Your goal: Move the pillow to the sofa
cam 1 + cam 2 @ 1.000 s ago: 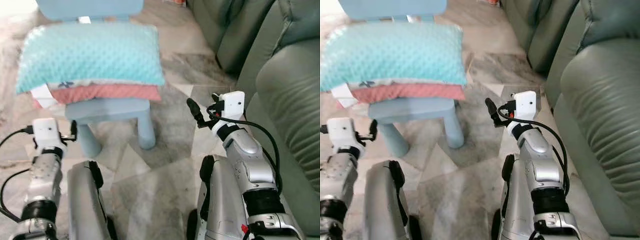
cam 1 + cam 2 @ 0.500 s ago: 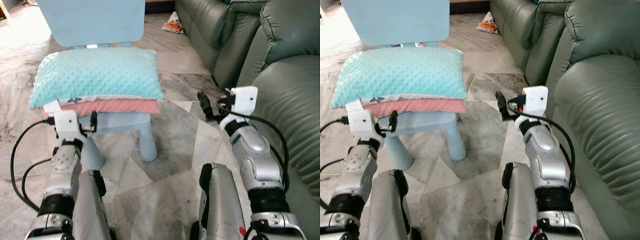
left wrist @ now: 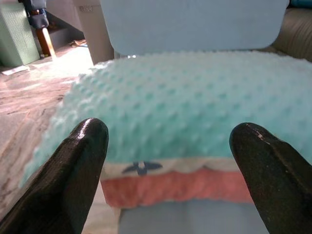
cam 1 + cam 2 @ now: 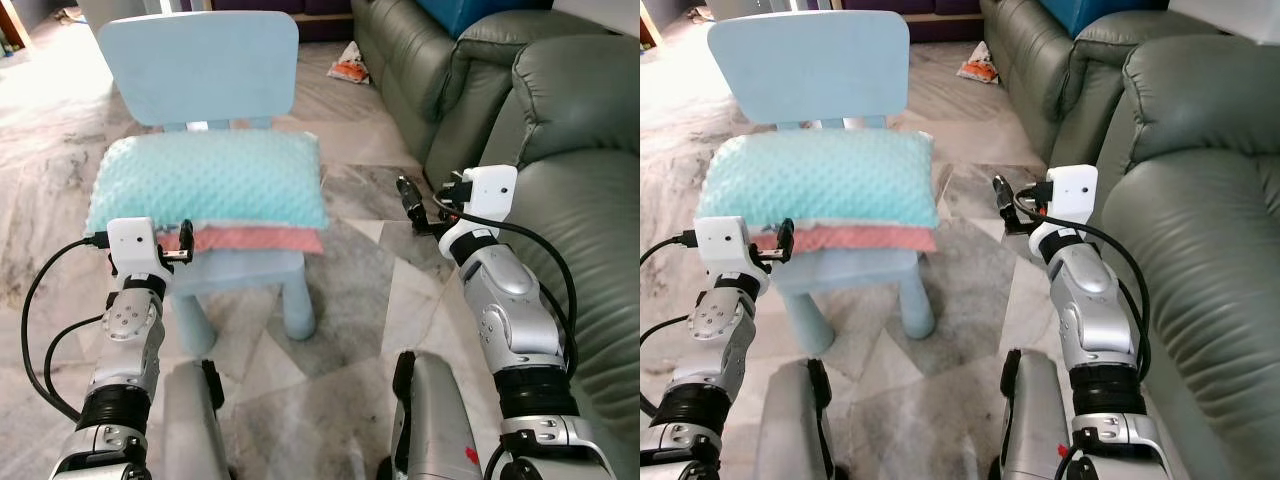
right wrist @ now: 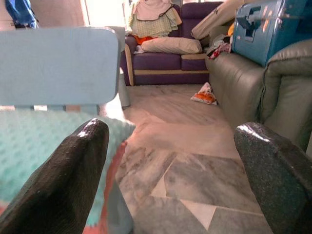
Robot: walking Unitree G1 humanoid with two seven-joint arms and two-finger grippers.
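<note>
pillow (image 4: 205,190) on blue kid chair (image 4: 200,70), sofa (image 4: 1200,260) to R | L end effector (image 3: 170,170) spread, facing pillow front edge | R end effector (image 5: 173,175) spread, off pillow's R corner | est: soft, light, bulky, will sag → squeeze both short ends w/ 2 arms

head stereo looking down, left wrist camera facing pillow (image 3: 195,102), right one looking past it

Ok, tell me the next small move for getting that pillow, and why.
Probably bring both hands forward to bracket the pillow. It lies on the small blue chair, ungrasped. The left hand is open at its near left corner, while the right hand, also open, hangs off to the pillow's right over the floor, beside the sofa.
</note>
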